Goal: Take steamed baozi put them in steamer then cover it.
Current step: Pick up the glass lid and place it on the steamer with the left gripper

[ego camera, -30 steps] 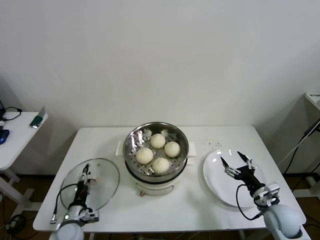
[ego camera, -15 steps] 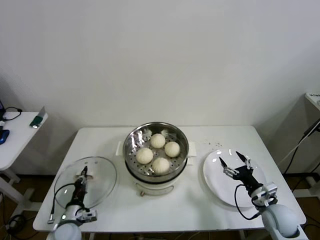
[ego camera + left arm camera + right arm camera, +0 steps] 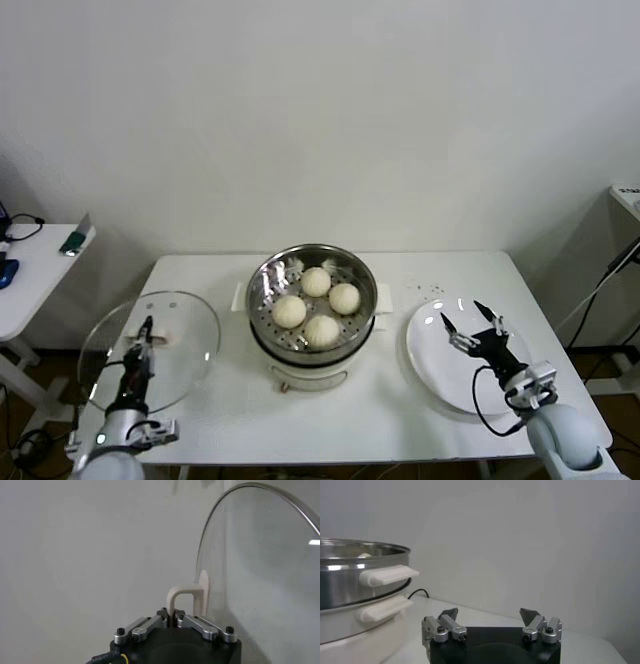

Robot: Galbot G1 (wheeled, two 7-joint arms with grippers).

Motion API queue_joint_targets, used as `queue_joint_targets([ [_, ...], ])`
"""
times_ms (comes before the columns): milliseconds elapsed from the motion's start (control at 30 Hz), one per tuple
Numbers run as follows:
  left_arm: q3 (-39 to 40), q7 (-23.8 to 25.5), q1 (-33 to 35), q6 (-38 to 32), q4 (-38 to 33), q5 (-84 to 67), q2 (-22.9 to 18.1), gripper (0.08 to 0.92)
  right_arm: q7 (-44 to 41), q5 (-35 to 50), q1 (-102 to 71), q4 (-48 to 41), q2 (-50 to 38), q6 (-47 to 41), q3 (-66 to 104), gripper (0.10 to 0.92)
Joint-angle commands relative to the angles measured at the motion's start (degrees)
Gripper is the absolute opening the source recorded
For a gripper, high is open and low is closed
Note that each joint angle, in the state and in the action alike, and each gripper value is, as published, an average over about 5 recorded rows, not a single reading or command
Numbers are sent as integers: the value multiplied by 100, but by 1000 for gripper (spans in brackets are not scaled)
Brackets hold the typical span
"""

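Steamer (image 3: pixel 312 300), mid-desk (image 3: pixel 400 410), four baozi (image 3: pixel 317 307) seated on its tray, is noted to the right of the left claw (image 3: pixel 143 335), pinched on the handle of the glass lid (image 3: pixel 150 350) held tilted off the desk's left edge; right claw (image 3: pixel 472 325) spread above the plate (image 3: pixel 435 365).

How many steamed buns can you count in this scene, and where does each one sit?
4, all on the perforated tray inside the steamer: one at the back, one on the robot's right, one on its left, one nearest the robot. None look hidden.
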Motion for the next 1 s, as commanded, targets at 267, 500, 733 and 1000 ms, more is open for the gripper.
queue_joint_targets([
  [267,1119,624,-16,2420,-2158,-671,1956,146,127,-125,444,-342,-71,-31,-382,823],
  [500,2851,1028,-1252,3293,-2060,-955,2326,146,150,-211,646,-450,-41,-38,-585,823],
  [733,4076,1670,-2336,3552,-1682,-506,1797,146,132,-328,801,-545,14,-57,-704,823],
  [1000,4734,2256,-3005,3552,-1155,119,767,146,137,-425,934,-717,102,-61,-792,823],
])
